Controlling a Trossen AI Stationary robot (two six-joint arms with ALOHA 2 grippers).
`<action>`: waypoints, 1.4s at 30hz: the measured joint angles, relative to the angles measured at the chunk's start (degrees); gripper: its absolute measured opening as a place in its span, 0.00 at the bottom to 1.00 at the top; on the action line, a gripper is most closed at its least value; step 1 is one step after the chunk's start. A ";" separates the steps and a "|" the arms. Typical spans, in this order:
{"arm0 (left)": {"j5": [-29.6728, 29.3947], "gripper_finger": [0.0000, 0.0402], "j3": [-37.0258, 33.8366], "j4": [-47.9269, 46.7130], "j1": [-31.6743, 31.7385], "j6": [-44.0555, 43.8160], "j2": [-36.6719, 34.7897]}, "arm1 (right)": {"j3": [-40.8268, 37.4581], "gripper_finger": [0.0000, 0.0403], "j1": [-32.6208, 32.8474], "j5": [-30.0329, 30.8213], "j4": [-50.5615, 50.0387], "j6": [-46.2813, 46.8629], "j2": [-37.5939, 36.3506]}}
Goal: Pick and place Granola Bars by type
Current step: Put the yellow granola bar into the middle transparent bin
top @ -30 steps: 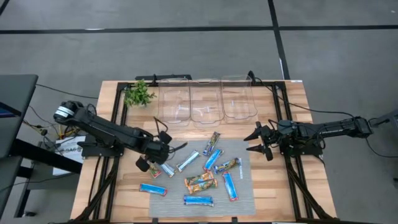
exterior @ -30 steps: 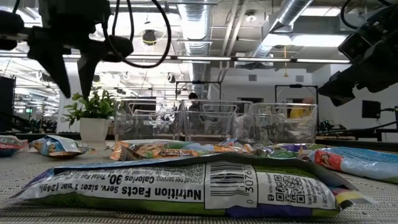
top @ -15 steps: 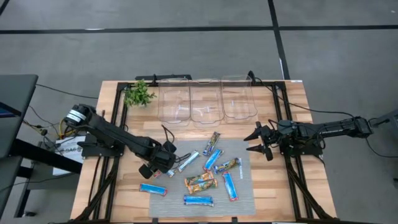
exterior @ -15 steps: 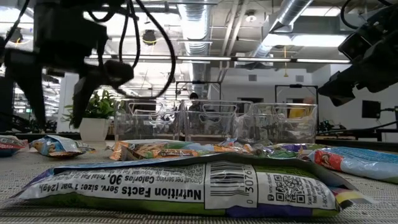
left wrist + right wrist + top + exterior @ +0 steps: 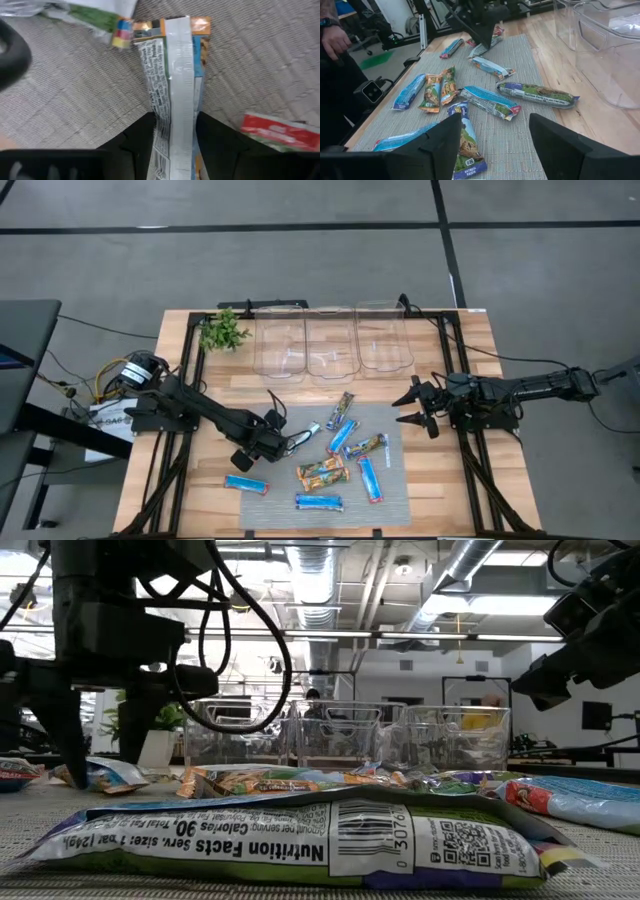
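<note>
Left gripper (image 5: 272, 442) sits low over the grey mat (image 5: 385, 490), its two dark fingers (image 5: 142, 137) spread to either side of a silver-white bar (image 5: 172, 100) that lies lengthwise between them; whether the pads already touch the wrapper cannot be told, and the bar lies flat on the weave. Just past the tip of that bar, a green-edged wrapper (image 5: 97, 15) lies crosswise, and off to one side of the fingers a red-ended bar (image 5: 280, 131) pokes into the wrist view. From above, the gripped-at bar is the silver one (image 5: 303, 439) at the mat's left edge, with the rest of the granola bars (image 5: 345, 455) scattered away from the gripper toward the right arm: blue ones, orange multicoloured ones, and one blue bar (image 5: 246, 484) lying apart across the mat's left edge nearer the table's front. Beyond the mat, three clear bins (image 5: 332, 340) stand in a row along the far side of the wooden table (image 5: 455, 360), with a small green plant (image 5: 222, 331) beside the leftmost bin. Right gripper (image 5: 414, 408) hovers off the mat's right edge, its fingers wide apart and holding nothing.
</note>
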 joint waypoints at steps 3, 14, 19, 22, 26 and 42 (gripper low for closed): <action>1.43 0.31 0.00 0.00 0.02 -0.04 0.00 | -0.01 0.56 0.01 0.00 0.00 0.00 0.00; 1.60 0.16 0.00 0.07 0.02 -1.47 0.00 | -0.01 0.56 0.01 0.01 0.00 0.00 -0.02; 1.62 0.13 0.00 2.36 0.07 -3.22 0.00 | 0.00 0.56 -0.01 0.00 0.00 0.00 0.00; 2.13 0.13 0.00 6.42 0.36 -5.79 0.00 | 0.00 0.56 0.01 0.01 0.01 0.00 -0.01; 5.13 0.13 0.00 13.63 1.09 -11.05 0.00 | 0.00 0.56 -0.01 0.01 0.00 0.00 0.00; 11.76 0.13 6.58 37.02 6.13 -21.59 -0.37 | -0.01 0.56 0.01 0.01 0.01 0.00 0.00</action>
